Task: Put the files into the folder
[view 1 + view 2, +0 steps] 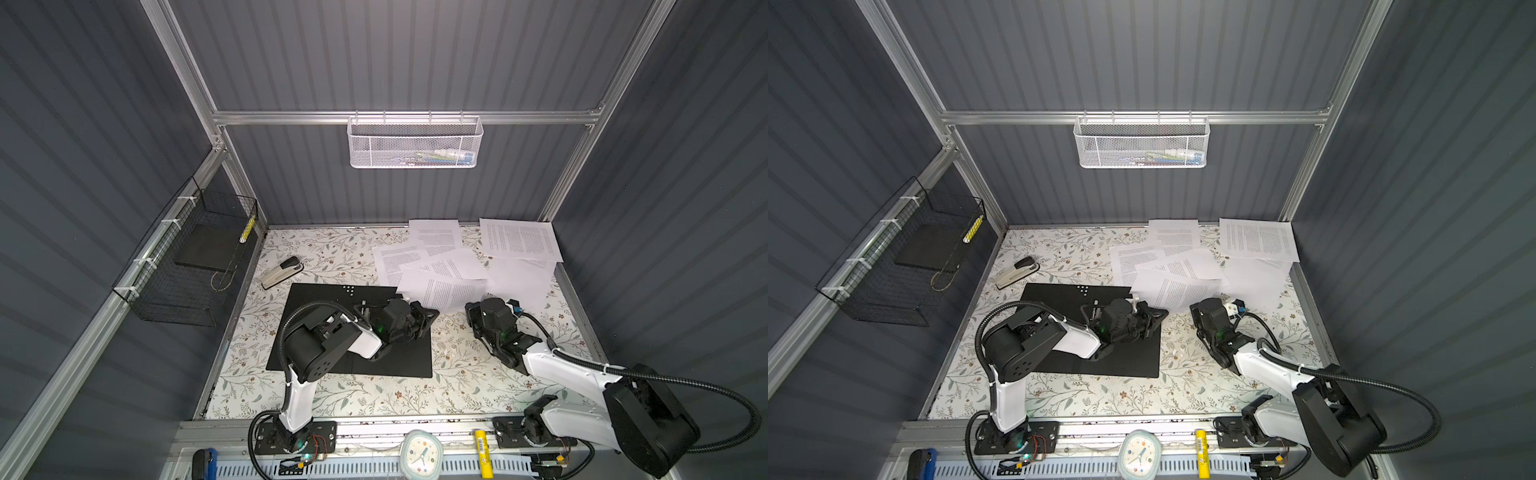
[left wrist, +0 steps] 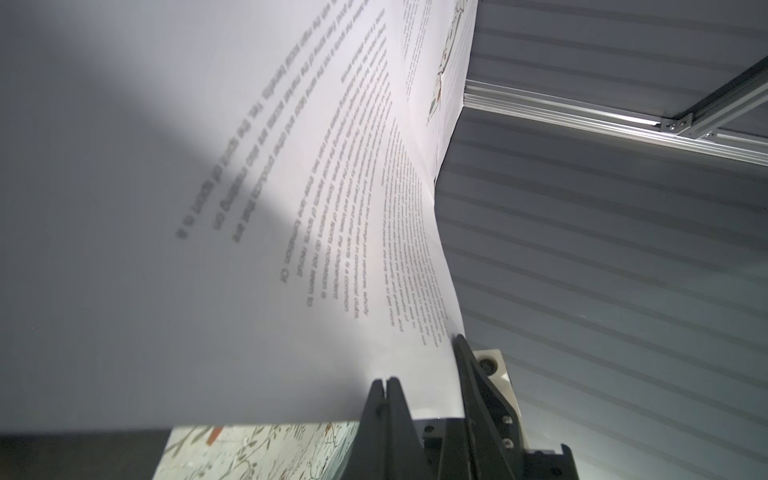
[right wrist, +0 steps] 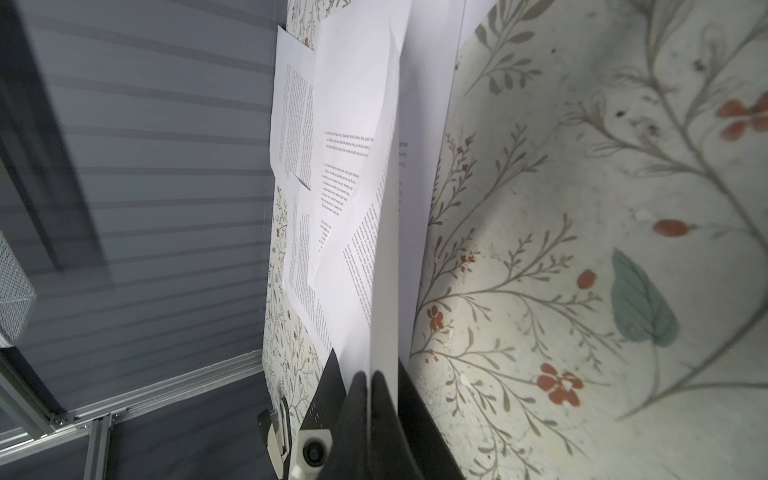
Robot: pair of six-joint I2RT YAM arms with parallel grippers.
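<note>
- While both arms work at one sheet, the relation that governs the next move is plain: the folder (image 1: 324,299) lies to the left of the held sheet (image 1: 444,291) in both top views, and the rest of the files (image 1: 519,241) lie behind and to the right of it.
- Left pincer (image 1: 430,316): jaws together, clamped on the near edge of the held sheet. The left wrist view confirms paper between the tips (image 2: 386,384). It stands over the far right corner of the folder.
- Right pincer (image 1: 471,309): jaws together on the same near edge, as the right wrist view shows (image 3: 370,376). It stands just beside the left pincer, over bare worktop (image 1: 457,365) and clear of the folder.
- Held sheet: the near edge is raised, and the far part rests on the other files. The print runs away from the gripped edge, so its long axis appears to run left to right across the top views.
- Folder: flat on the worktop, black face up, with its long axis also left to right and so roughly parallel with the sheet. I cannot tell the state of its clip.
- Judgement: the left arm is the nearer to the folder. A leftward carry with little turning should bring the sheet over it.
- Remaining files: scattered and overlapping at the far right of the worktop, the nearest reaching up to the folder's far edge.
</note>
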